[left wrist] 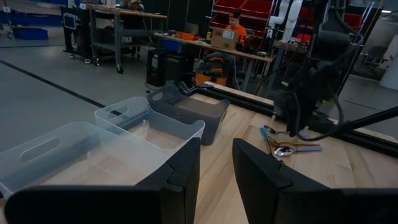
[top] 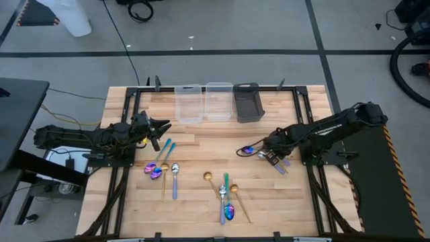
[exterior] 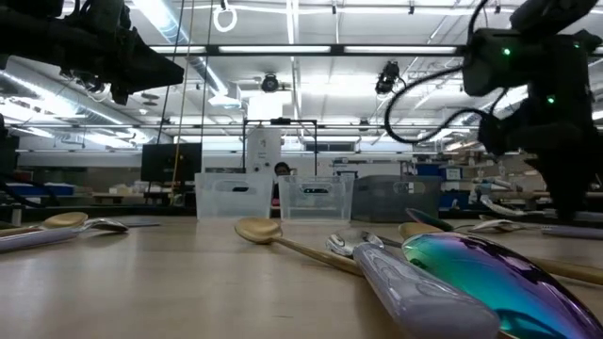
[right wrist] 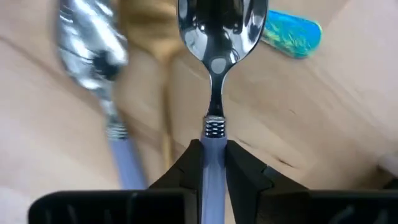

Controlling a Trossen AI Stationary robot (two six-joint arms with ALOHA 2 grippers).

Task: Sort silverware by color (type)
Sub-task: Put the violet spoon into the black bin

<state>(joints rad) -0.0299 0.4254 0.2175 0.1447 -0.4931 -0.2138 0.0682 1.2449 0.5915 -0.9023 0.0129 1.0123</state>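
The silverware lies on the wooden table in three loose groups in the high view: a left group, a middle group and a right group. It includes gold spoons, iridescent ones with teal handles and silver ones with lavender handles. My right gripper is low over the right group, shut on a silver spoon. Beside that spoon lie a second silver spoon, a gold piece and an iridescent bowl. My left gripper is open and hangs in the air left of the bins, holding nothing. My right gripper pinches the silver spoon by its lavender handle, just behind the ridged collar at the neck. The fingers lie along the handle, and the bowl points straight out ahead of them. Whether the spoon is clear of the wood cannot be told.
Two clear bins and a dark grey bin stand in a row at the table's far edge. A black frame rail runs along the table's sides. Bare wood lies between the bins and the spoons. A person sits in the room behind.
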